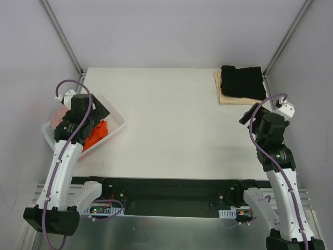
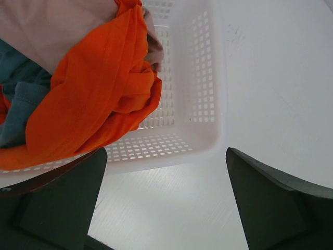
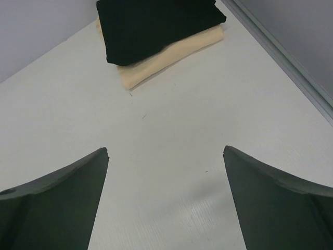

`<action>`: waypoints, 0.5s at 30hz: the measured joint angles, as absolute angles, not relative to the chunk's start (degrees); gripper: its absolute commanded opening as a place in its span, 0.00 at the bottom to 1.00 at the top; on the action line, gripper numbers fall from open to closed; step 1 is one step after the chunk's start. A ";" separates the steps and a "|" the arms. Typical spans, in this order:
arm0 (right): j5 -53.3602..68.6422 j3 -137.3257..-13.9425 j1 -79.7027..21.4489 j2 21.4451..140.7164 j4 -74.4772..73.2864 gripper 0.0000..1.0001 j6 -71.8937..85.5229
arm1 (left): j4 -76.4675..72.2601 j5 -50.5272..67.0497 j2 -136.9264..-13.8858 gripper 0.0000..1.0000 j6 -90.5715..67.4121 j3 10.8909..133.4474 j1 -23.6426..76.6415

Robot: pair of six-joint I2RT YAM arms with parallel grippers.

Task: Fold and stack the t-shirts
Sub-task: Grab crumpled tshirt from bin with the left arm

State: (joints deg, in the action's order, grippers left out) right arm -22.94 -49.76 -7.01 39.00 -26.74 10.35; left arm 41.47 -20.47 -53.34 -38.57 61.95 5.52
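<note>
A bright orange-red t-shirt [image 2: 93,94] lies crumpled in the white tub [image 2: 208,104], with a dusty pink one [image 2: 52,26] and a grey-blue one [image 2: 21,99] beside and under it. In the top view the orange shirt [image 1: 96,134] shows under my left gripper [image 1: 100,113], which hangs open and empty [image 2: 166,152] over the tub. A folded black t-shirt [image 1: 240,80] lies on a folded cream-beige one [image 1: 225,96] at the back right corner. My right gripper [image 1: 250,113] is open and empty [image 3: 165,151], just in front of that stack [image 3: 156,26].
The white tub [image 1: 117,122] stands at the table's left edge, set at an angle. Grey walls with metal corner rails [image 1: 62,36] close in the table on three sides. The arm bases sit at the near edge.
</note>
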 measured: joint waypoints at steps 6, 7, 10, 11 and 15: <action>-20.82 -48.75 -7.01 36.86 -25.80 0.96 8.23 | 44.10 -20.49 -57.47 0.99 -38.54 63.92 5.52; -20.49 -48.75 -7.01 37.28 -25.52 0.96 7.73 | 44.60 -20.49 -58.19 0.99 -38.54 64.36 5.52; -20.73 -49.01 -7.01 40.34 -25.63 0.96 7.14 | 45.65 -20.47 -62.48 0.99 -38.48 65.73 5.52; -20.97 -49.19 -7.01 41.47 -26.02 0.96 7.03 | 45.89 -20.45 -63.61 0.99 -38.44 66.15 5.52; -22.13 -49.19 -7.01 43.62 -27.09 0.96 5.89 | 46.57 -21.04 -68.69 0.99 -38.39 67.35 5.52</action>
State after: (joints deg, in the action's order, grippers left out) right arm -22.13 -49.19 -7.01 43.62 -27.09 5.89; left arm 46.57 -21.04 -68.69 -38.39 67.35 5.52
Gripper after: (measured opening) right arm 0.965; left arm 0.992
